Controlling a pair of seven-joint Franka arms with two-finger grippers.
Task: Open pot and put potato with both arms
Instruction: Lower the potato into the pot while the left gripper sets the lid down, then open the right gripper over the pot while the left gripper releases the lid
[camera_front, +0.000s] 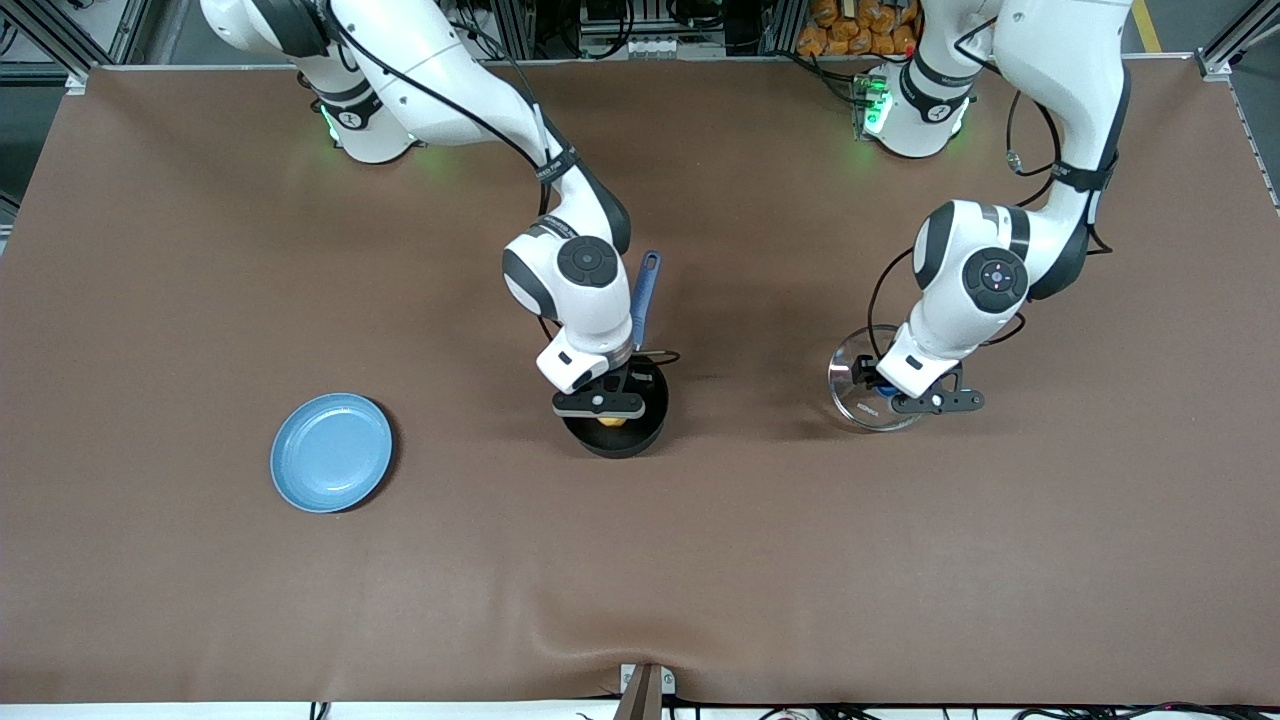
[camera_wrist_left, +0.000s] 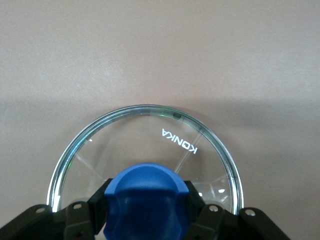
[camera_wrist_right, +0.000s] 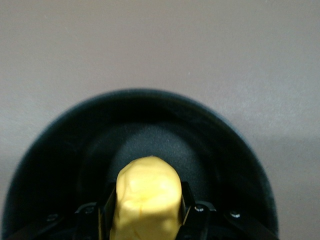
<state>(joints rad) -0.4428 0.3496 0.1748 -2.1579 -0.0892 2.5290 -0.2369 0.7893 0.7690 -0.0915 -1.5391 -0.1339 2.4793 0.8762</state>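
Observation:
The black pot (camera_front: 618, 420) stands open mid-table, its long blue handle (camera_front: 645, 292) pointing toward the robots' bases. My right gripper (camera_front: 607, 412) is over the pot's mouth, shut on the yellow potato (camera_front: 612, 422). In the right wrist view the potato (camera_wrist_right: 146, 197) sits between the fingers, inside the pot's dark rim (camera_wrist_right: 60, 130). My left gripper (camera_front: 885, 392) is shut on the blue knob (camera_wrist_left: 146, 197) of the clear glass lid (camera_front: 860, 385), toward the left arm's end of the table. The lid's rim (camera_wrist_left: 150, 107) shows in the left wrist view, close to the brown cloth.
A flat light-blue plate (camera_front: 331, 452) lies toward the right arm's end of the table, a little nearer the front camera than the pot. Brown cloth (camera_front: 640, 560) covers the whole table, with a mount at its front edge (camera_front: 643, 690).

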